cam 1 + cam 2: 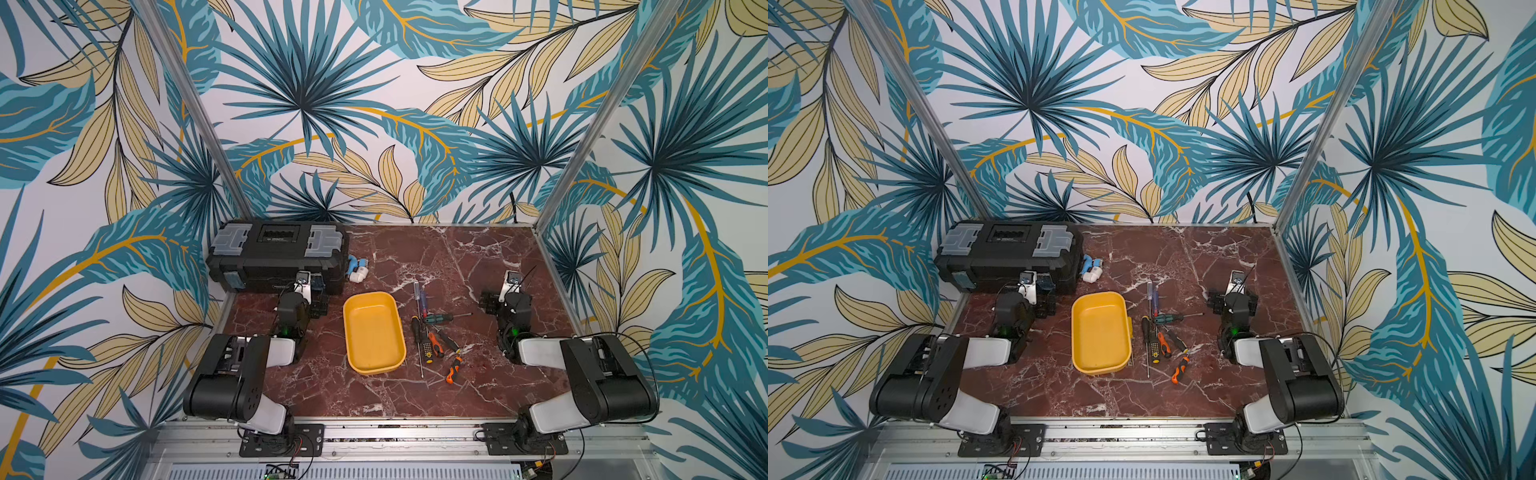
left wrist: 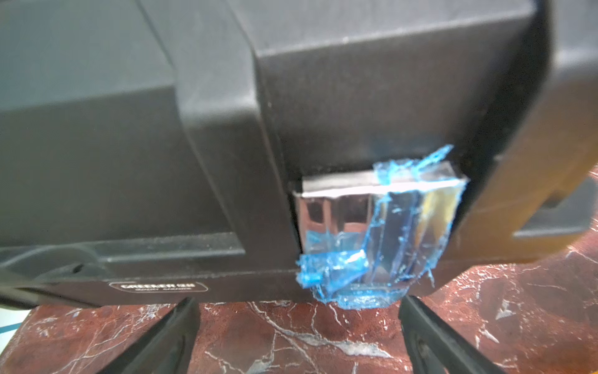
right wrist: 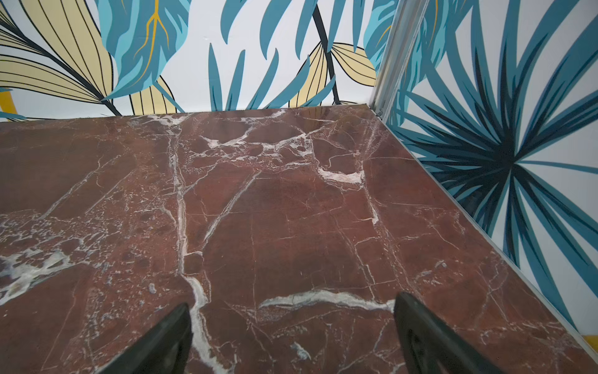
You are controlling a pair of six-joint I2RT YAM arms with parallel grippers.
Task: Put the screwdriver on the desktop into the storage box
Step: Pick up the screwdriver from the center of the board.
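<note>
Several screwdrivers (image 1: 432, 332) lie in a loose pile on the red-brown marble desktop (image 1: 465, 257), just right of the empty yellow storage box (image 1: 374, 332); both top views show them (image 1: 1158, 332) beside the storage box (image 1: 1100, 332). Among them are a red-blue one (image 1: 423, 297), a green-black one (image 1: 438, 318) and an orange one (image 1: 454, 368). My left gripper (image 1: 320, 308) stands open left of the box, facing the black toolbox (image 2: 226, 129) with only desktop between its fingers (image 2: 181, 327). My right gripper (image 1: 489, 301) stands open right of the pile, over bare desktop (image 3: 291, 210).
The black toolbox (image 1: 276, 257) with grey latches fills the back left corner; blue film hangs from its metal latch (image 2: 378, 226). A white and blue pipe fitting (image 1: 357, 268) lies beside it. Patterned walls and aluminium posts (image 1: 590, 137) enclose the desktop.
</note>
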